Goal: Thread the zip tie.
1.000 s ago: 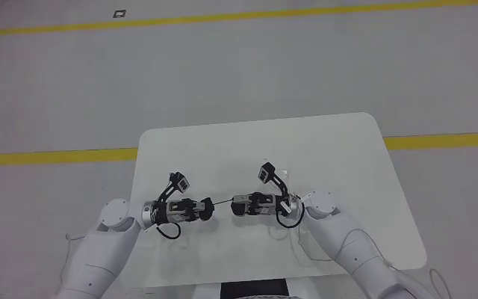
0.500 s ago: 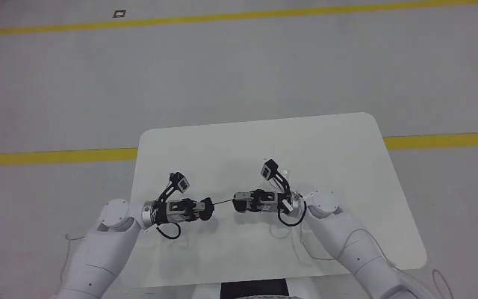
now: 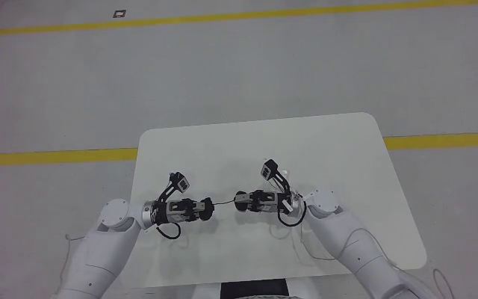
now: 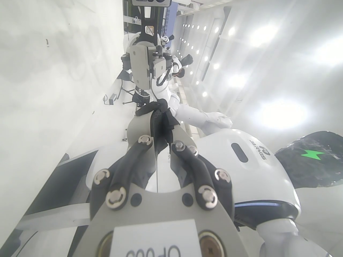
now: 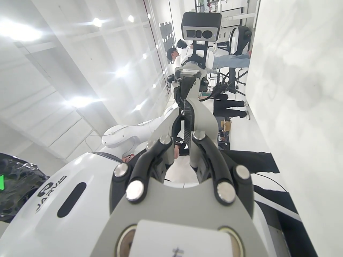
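White tabletop (image 3: 336, 149) lies beneath both arms. Left claw (image 3: 209, 204) and right claw (image 3: 237, 200) each pinch the zip tie (image 3: 222, 201), which is stretched between them above it. Threading seems underway. The next move calls for keeping the tail lined up with the head while feeding it through.

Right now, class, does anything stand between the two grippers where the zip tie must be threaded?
Nothing visible does. The zip tie runs across the open gap between the left gripper and the right gripper, above the table.
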Available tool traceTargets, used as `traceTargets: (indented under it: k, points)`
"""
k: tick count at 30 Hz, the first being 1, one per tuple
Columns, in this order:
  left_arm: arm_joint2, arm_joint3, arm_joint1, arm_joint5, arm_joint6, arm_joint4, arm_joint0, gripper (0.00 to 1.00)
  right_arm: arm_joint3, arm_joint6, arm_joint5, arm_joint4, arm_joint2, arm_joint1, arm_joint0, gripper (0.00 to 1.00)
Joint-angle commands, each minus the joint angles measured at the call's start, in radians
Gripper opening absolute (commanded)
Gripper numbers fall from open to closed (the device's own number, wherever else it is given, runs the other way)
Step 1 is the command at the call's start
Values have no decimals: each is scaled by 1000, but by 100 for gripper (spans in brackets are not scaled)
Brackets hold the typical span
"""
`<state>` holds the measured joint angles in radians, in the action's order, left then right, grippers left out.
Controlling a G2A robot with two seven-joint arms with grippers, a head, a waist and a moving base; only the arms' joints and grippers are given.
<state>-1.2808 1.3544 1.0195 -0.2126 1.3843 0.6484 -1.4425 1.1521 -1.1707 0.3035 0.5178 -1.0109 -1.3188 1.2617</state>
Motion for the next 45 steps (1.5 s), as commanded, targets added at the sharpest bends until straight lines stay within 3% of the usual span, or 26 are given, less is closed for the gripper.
traceTargets:
  k: [1,3,5,24,26,31,39,45]
  points:
    - [0,0,0,0,0,0,0,0,3,1,-1,0,-1,2,1,0]
    - [0,0,0,0,0,0,0,5,7,4,-4,1,-3,4,4,0]
    - [0,0,0,0,0,0,0,100,13,10,-7,10,-8,6,9,0]
    - [1,-3,0,2,-8,-3,-1,100,44,19,-29,27,-16,14,30,0]
    - [9,-1,1,-16,-31,-11,-2,100,57,59,-19,20,-17,15,41,0]
    - [32,-27,5,-48,6,54,9,100,73,105,34,25,-9,13,61,0]
    - [117,-64,17,-70,6,120,53,100,62,157,36,49,51,-14,54,0]
    - [119,-66,17,-75,6,113,57,100,62,157,36,47,54,-16,52,0]
